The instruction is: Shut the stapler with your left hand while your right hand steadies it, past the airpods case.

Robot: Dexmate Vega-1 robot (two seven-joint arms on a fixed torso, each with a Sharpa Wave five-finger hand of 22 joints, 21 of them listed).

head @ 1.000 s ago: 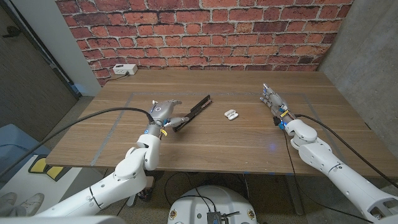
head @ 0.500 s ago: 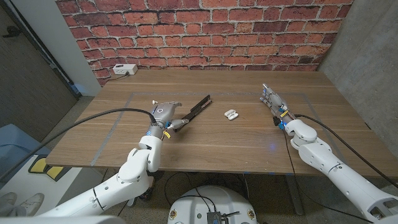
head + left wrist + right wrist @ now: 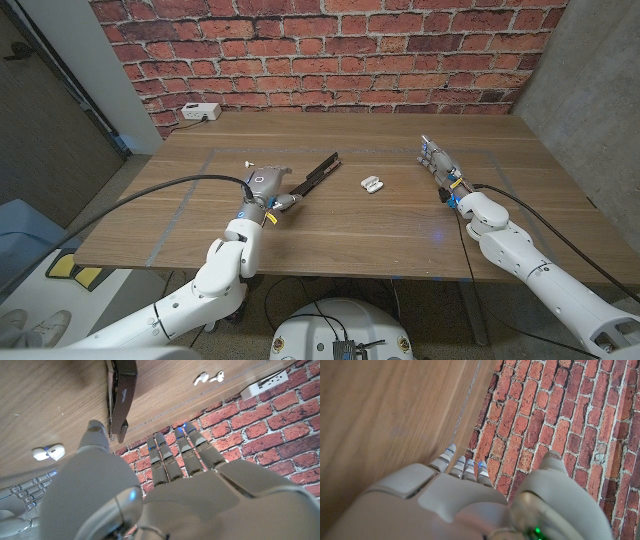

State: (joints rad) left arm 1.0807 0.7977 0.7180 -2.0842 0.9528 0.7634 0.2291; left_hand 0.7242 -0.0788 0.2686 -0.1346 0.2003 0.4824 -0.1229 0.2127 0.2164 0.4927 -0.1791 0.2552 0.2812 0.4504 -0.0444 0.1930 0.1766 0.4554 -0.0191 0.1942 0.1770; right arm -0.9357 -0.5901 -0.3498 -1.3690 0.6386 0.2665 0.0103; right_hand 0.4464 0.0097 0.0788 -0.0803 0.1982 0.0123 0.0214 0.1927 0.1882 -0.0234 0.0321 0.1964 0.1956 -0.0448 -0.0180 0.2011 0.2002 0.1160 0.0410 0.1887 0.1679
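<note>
A: Starting at the left, what sits on the brown wooden table (image 3: 340,225)?

B: Left of the stapler, against the red brick wall (image 3: 330,50), a white rectangular power strip (image 3: 201,111) lies at the table's far edge. Two loose white earbuds (image 3: 209,378) lie on the wood between that strip and the stapler.

A: And the left hand (image 3: 266,182)?

B: It is just left of the stapler's near end, its fingers (image 3: 172,457) straight and side by side, holding nothing. In the left wrist view the thumb reaches toward the stapler's end; I cannot tell whether it touches.

A: Describe the stapler.

B: A long black desk stapler (image 3: 313,176) lying at a slant near the middle of the table. It is sprung open: the upper arm lifts away from the base. The wrist view shows a dark rounded top (image 3: 123,390) with a thin metal strip along one side.

A: To its right?

B: A small white rounded airpods case (image 3: 372,184), lid open, lies just right of the stapler, apart from it.

A: The right hand (image 3: 437,160)?

B: Well to the right of the stapler, beyond the case. Its fingers (image 3: 460,466) are stretched out together, gripping nothing, and it touches neither object.
</note>
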